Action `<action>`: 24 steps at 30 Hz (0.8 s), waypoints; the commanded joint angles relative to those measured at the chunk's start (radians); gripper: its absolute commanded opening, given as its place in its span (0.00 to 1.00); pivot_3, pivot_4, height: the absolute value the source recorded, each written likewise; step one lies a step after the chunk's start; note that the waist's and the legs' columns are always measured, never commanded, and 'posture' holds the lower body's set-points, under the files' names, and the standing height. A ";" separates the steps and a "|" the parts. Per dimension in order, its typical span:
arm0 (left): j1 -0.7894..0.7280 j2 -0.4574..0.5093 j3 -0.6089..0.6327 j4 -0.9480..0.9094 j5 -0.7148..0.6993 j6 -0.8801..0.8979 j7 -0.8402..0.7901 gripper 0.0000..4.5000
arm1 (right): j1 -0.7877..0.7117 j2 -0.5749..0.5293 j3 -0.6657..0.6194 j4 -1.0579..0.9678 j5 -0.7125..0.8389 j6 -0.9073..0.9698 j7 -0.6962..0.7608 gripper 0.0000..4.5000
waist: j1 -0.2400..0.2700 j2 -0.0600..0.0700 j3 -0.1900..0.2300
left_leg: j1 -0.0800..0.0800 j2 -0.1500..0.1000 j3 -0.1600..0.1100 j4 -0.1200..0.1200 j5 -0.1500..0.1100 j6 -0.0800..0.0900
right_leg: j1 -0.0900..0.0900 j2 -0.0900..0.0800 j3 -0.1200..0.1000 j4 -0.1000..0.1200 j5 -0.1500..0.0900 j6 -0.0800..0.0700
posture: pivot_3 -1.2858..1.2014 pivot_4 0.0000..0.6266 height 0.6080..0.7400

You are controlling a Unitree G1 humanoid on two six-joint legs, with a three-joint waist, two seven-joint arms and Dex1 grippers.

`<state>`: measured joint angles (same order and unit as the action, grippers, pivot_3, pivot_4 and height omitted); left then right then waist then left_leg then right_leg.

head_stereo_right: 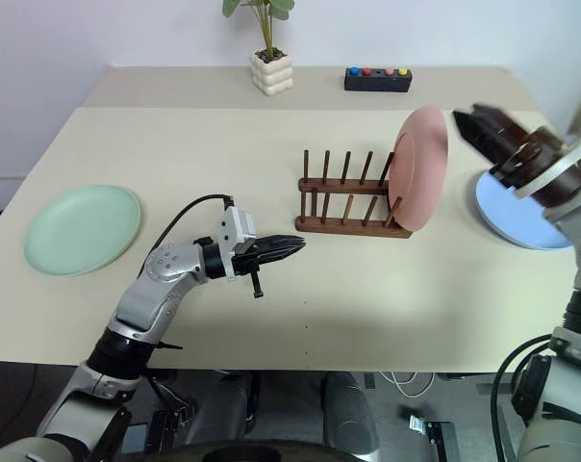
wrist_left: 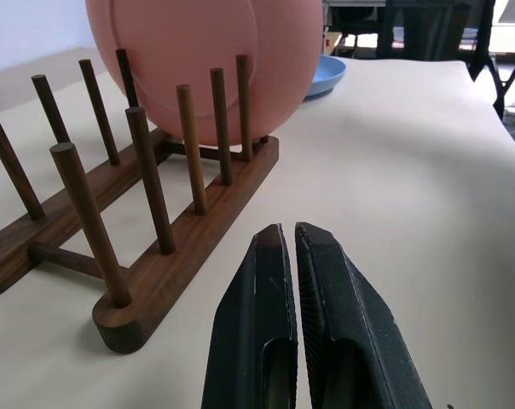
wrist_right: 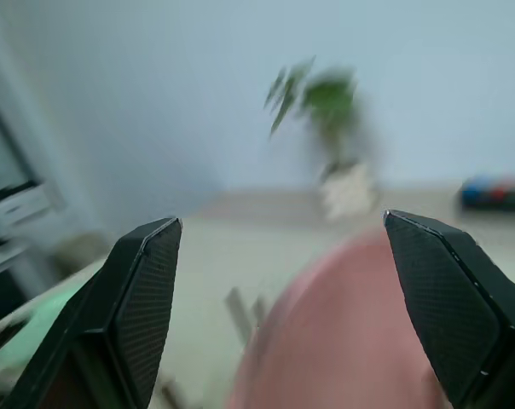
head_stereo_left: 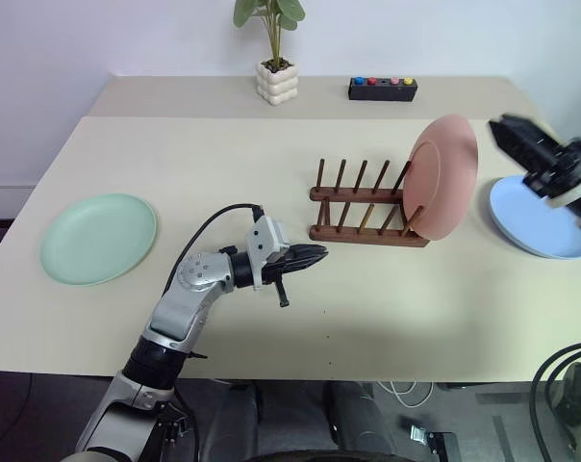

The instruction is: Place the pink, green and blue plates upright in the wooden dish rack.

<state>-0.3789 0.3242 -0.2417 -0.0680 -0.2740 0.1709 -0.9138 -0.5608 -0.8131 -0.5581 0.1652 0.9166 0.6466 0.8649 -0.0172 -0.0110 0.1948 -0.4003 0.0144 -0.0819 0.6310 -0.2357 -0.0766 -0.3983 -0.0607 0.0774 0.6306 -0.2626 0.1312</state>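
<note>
- while standing on edge in the end slot of the rack point(head_stereo_left: 368, 203), pink plate point(head_stereo_left: 442, 176) leans a little against the pegs; held up by the pegs alone, nothing gripping it.
- right gripper point(head_stereo_right: 490, 135) just beside the pink plate's rim, apart from it, jaws wide and empty; probably placed so for a release just made, though blurred at that edge, so hard to be sure of the gap.
- blue plate point(head_stereo_left: 533, 218) flat on the table point(head_stereo_left: 367, 308) beyond the rack's right end, partly under the right gripper; nearest one for that arm, likely next.
- green plate point(head_stereo_left: 99, 237) flat, well apart on the far left, within the left arm's side.
- left gripper point(head_stereo_left: 315, 254) level, aimed at the rack's near end, fingers point(wrist_left: 266, 341) pressed together, holding nothing; seemingly parked there to steady or guard the rack, not touching it.
- remaining rack slots free, so room for both other plates.
- plant pot point(head_stereo_left: 277, 83) and black box point(head_stereo_left: 382, 89) with coloured buttons at the back, clear of the work.
- no brand, label or readable writing anywhere; buttons bare of marks as far as can be told.
</note>
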 commanded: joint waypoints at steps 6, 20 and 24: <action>0.000 0.009 0.018 -0.028 -0.015 -0.005 0.000 0.04 | 0.082 -0.120 -0.095 0.042 -0.100 -0.086 -0.002 0.85 | 0.002 0.000 0.000 | 0.000 0.000 0.000 0.000 0.000 0.000 | 0.000 0.000 0.000 0.000 0.000 0.000 | 0.52 0.24 0.92; 0.021 0.043 0.081 -0.050 -0.035 0.009 0.029 0.04 | 0.308 -0.149 0.070 0.026 -0.366 -0.272 0.119 0.85 | -0.004 0.002 -0.001 | 0.002 0.000 0.002 0.000 0.000 0.000 | 0.000 0.000 0.002 0.000 0.000 0.000 | 0.52 0.24 0.92; 0.031 0.082 0.204 -0.071 -0.090 0.055 0.076 0.04 | 0.384 -0.157 0.053 -0.058 -0.336 -0.248 0.199 0.85 | -0.003 0.002 0.000 | 0.002 0.000 0.002 0.000 0.000 0.000 | 0.000 0.000 0.001 0.001 0.000 0.000 | 0.52 0.24 0.92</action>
<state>-0.3517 0.3809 -0.1256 -0.0898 -0.3165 0.2105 -0.8633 -0.2078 -0.9458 -0.4758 0.1775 0.5487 0.3991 1.0144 -0.0206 -0.0092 0.1943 -0.3981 0.0146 -0.0805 0.6309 -0.2357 -0.0766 -0.3976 -0.0605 0.0788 0.6314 -0.2626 0.1314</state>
